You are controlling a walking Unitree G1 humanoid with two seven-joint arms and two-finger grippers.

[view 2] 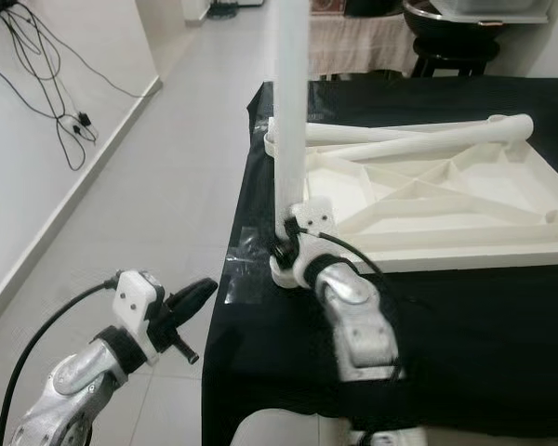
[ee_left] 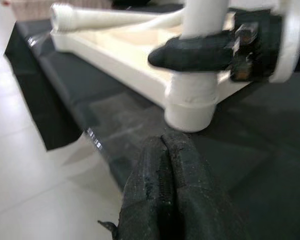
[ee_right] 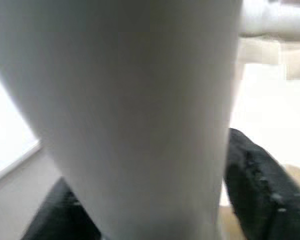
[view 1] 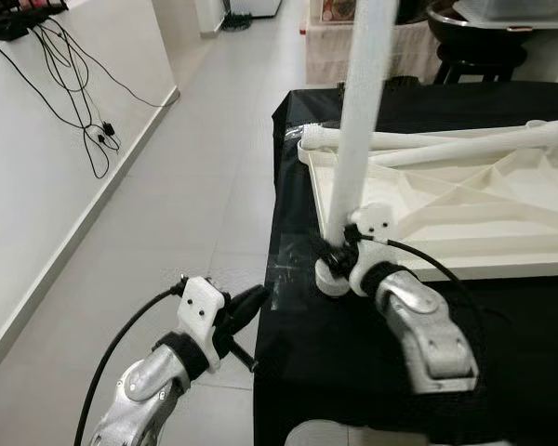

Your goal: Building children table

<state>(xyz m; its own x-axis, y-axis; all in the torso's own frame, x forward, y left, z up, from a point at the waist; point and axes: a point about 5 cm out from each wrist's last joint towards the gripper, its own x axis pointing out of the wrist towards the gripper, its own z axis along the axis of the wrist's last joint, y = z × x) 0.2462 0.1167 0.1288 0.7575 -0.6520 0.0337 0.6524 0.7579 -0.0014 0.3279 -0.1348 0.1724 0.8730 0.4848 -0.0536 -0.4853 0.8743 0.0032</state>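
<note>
A white tabletop (view 1: 465,209) lies upside down on a black-covered surface (view 1: 353,353), its ribbed underside up. One white leg (view 1: 363,111) stands upright in the near-left corner socket (view 1: 333,277). My right gripper (view 1: 339,253) is shut on that leg just above the socket; in the right wrist view the leg (ee_right: 135,115) sits between the black fingers (ee_right: 260,195). Two more white legs (view 1: 465,144) lie across the far side of the tabletop. My left gripper (view 1: 246,307) hovers shut beside the black surface's left edge, holding nothing, pointing toward the socket (ee_left: 190,102).
Pale tiled floor (view 1: 195,186) stretches to the left of the black surface. A white wall with hanging black cables (view 1: 74,84) runs along the far left. A dark stool (view 1: 479,46) and cloth-covered furniture stand behind the black surface.
</note>
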